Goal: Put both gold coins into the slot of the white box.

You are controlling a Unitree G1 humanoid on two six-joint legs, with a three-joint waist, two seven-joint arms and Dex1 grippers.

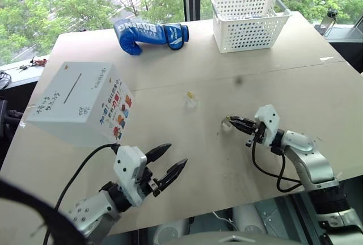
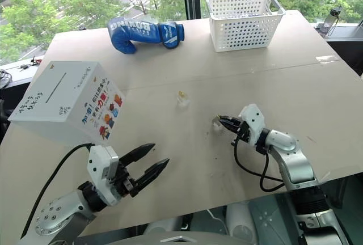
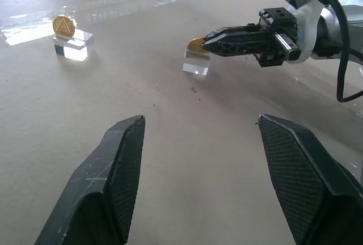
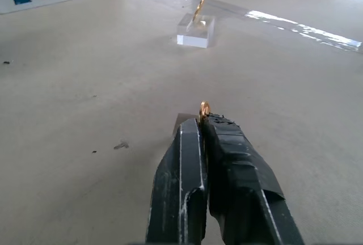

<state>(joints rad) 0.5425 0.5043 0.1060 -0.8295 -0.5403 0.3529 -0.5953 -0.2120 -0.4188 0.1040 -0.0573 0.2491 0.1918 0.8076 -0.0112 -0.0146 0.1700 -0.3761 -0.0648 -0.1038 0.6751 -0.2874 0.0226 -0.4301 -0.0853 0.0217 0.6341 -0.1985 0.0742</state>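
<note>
Your right gripper (image 4: 201, 121) pinched one gold coin (image 4: 203, 109) at frame centre; left gripper (image 1: 167, 166) jaws stood spread.

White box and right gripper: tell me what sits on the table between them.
In the left eye view, the other gold coin stands on its clear holder roughly between the white box and the right gripper.

The bench (image 1: 227, 160) is looking like matt, pale board, faintly scuffed. Both gold coins (image 3: 63, 26) (image 3: 196, 45) are gleaming like polished metal, each standing on a clear, glossy plastic holder (image 3: 74, 46). The white box (image 1: 79, 106) is showing smooth matt cardboard with shiny stickers. Beyond it, the basket (image 1: 248, 22) is looking like perforated white plastic, and the blue glove (image 1: 148, 34) like glossy leather.
</note>
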